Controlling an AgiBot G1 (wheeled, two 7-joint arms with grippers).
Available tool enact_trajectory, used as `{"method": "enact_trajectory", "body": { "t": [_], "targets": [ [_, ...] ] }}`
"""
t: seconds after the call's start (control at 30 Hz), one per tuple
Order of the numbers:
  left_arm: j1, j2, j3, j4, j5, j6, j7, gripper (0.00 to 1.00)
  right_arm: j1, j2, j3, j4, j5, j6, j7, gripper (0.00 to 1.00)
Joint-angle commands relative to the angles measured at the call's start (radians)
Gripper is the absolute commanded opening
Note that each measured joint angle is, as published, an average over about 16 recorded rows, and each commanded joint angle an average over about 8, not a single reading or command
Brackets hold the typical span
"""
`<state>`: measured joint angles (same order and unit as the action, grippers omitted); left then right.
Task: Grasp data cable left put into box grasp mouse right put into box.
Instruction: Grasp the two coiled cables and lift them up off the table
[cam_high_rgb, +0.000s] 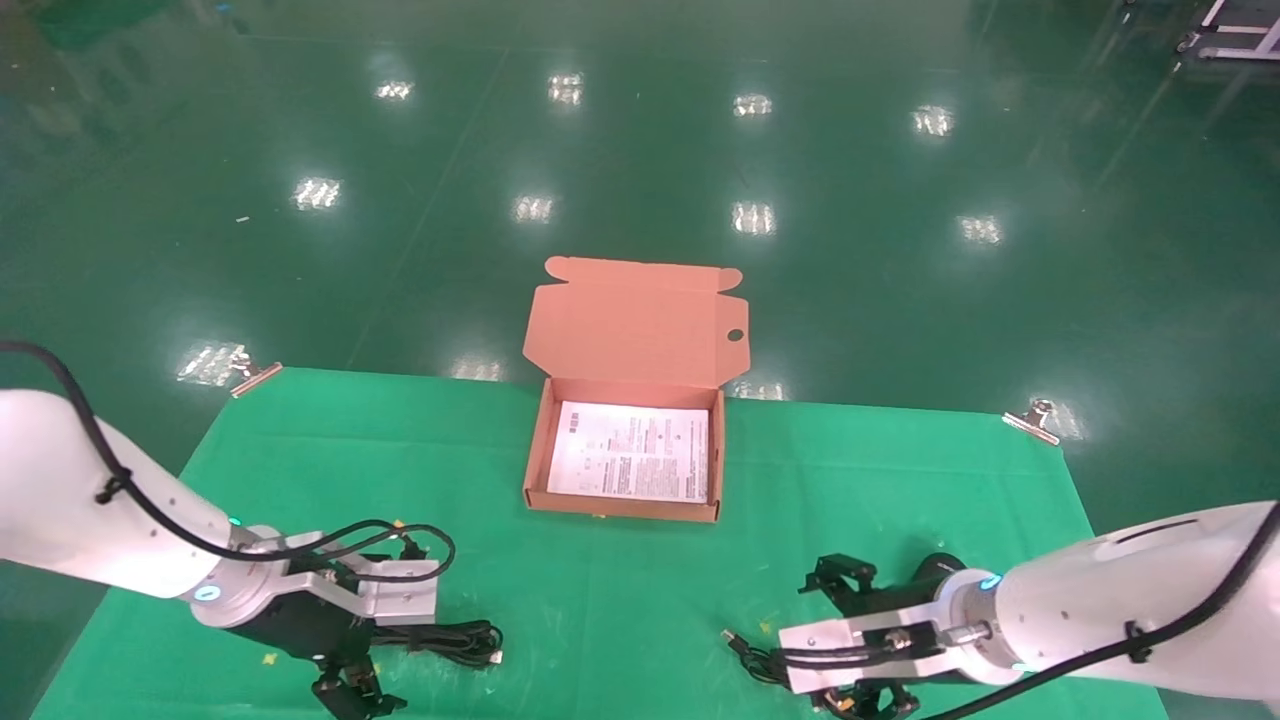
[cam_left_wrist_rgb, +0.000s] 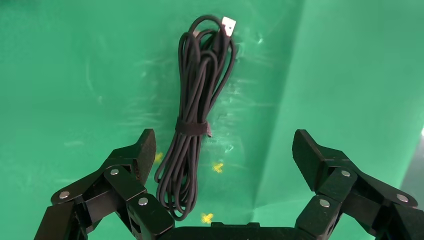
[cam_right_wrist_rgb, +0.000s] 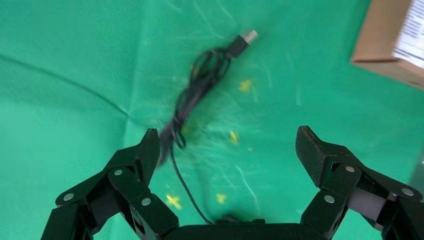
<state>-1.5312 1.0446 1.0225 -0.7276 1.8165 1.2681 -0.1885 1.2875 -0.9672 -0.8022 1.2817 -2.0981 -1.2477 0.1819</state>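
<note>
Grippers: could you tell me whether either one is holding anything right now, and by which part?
Nothing is held. The left gripper hangs open over the data cable; the right gripper is open above the mouse's cord.

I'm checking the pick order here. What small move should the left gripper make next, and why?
Probably lower the left gripper onto the thin black data cable bundle and close. Its fingers are open, the bundle lies untouched on the green cloth between them nearer one finger, and the orange-brown cardboard box holds only its white leaflet.

Robot test lab or factory hall, glossy green epoxy floor (cam_high_rgb: 640, 130) reflecting ceiling lights, green cloth (cam_high_rgb: 620, 600) clipped over table, metal frame (cam_high_rgb: 1235, 30) at 1 o'clock.
</note>
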Motion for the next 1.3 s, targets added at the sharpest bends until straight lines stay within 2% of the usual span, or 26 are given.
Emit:
{"method": "enact_trajectory", "body": {
  "t": [0.03, 0.27, 0.63, 0.67, 0.9, 0.93, 1.3],
  "targets": [
    [0.004, 0.014, 0.002, 0.029, 0.008, -0.019, 0.005, 1.0, -0.005, -0.015, -0.003, -0.014, -0.01, 0.001, 0.025, 1.0],
    [-0.015, 0.069, -0.002, 0.183, 0.011, -0.069, 0.065, 1.0, -0.007, -0.057, -0.003, -0.127, -0.003, 0.019, 0.04, 1.0],
    [-0.045, 0.146, -0.012, 0.403, -0.005, -0.108, 0.177, 1.0, 0.006, -0.107, -0.002, -0.299, 0.007, 0.056, 0.005, 1.0],
    [-0.047, 0.151, -0.014, 0.42, -0.009, -0.109, 0.185, 0.95, 0.008, -0.11, -0.002, -0.31, 0.007, 0.061, -0.001, 0.93],
    [-0.053, 0.172, -0.026, 0.505, -0.027, -0.112, 0.212, 0.08, 0.01, -0.122, -0.001, -0.353, 0.005, 0.092, -0.03, 0.06],
    [-0.054, 0.173, -0.026, 0.509, -0.028, -0.113, 0.213, 0.01, 0.01, -0.122, 0.0, -0.355, 0.005, 0.095, -0.031, 0.0],
    [-0.054, 0.171, -0.026, 0.503, -0.029, -0.111, 0.211, 0.0, 0.009, -0.121, 0.0, -0.351, 0.005, 0.092, -0.029, 0.0]
  ]
}}
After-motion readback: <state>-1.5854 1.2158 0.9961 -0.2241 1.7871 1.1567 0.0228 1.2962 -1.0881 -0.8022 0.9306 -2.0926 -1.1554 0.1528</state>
